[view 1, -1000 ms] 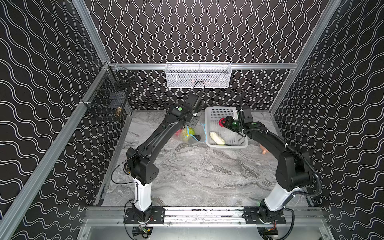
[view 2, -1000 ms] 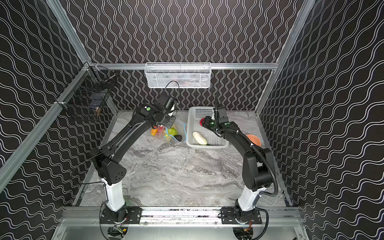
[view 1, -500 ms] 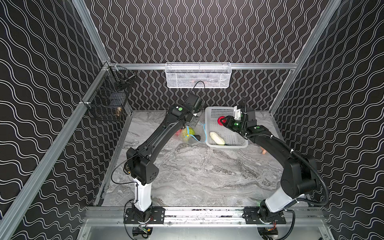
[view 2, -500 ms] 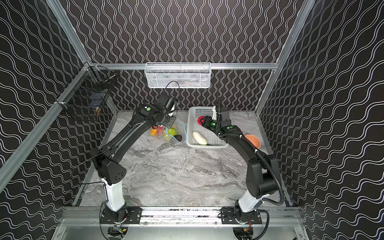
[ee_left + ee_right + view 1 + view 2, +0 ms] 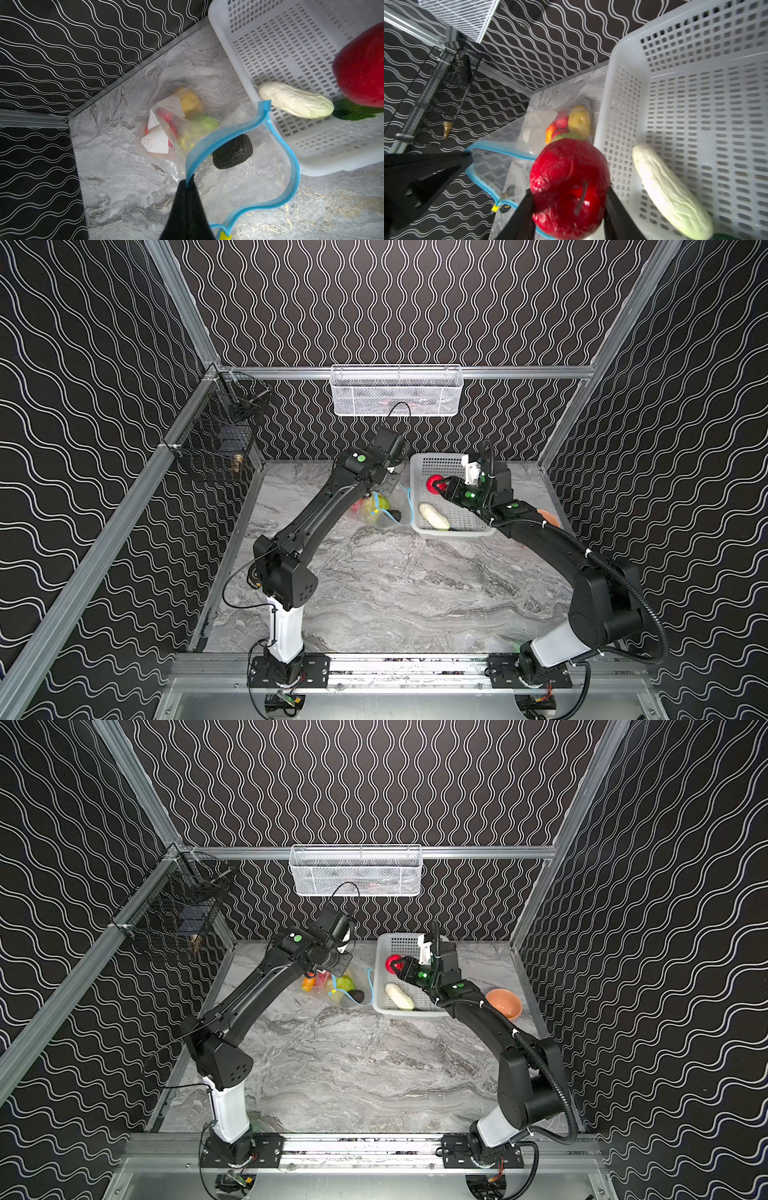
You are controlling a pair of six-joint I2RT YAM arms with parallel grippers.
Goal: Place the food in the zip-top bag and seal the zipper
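- The left gripper (image 5: 190, 184) is clenched on the zipper (image 5: 291, 166), pinching the light-blue strip and holding that edge up off the marble table (image 5: 124, 197).
- The zip-top bag (image 5: 239, 118) lies on the table just beside the white perforated basket (image 5: 311, 52). Its mouth gapes in a wide loop, and the yellow slider (image 5: 224, 235) sits at the end near the left gripper.
- Inside the bag, a dark oval (image 5: 232, 150) rests close to the mouth. A green cabbage (image 5: 205, 122), a yellow potato (image 5: 579, 121) and red pieces (image 5: 167, 117) lie deeper in, partly behind the folded white label (image 5: 158, 141).
- The right gripper (image 5: 568, 193) grasps a red apple (image 5: 566, 170), with 1 finger on each side. In both top views the apple is raised over the basket, near the wall that faces the bag.
- 1 white long vegetable (image 5: 295, 102) lies on the basket's floor, with a green leafy piece (image 5: 353, 112) at its end.
- An orange bowl (image 5: 503, 1002) stands on the table, on the side of the basket away from the bag.
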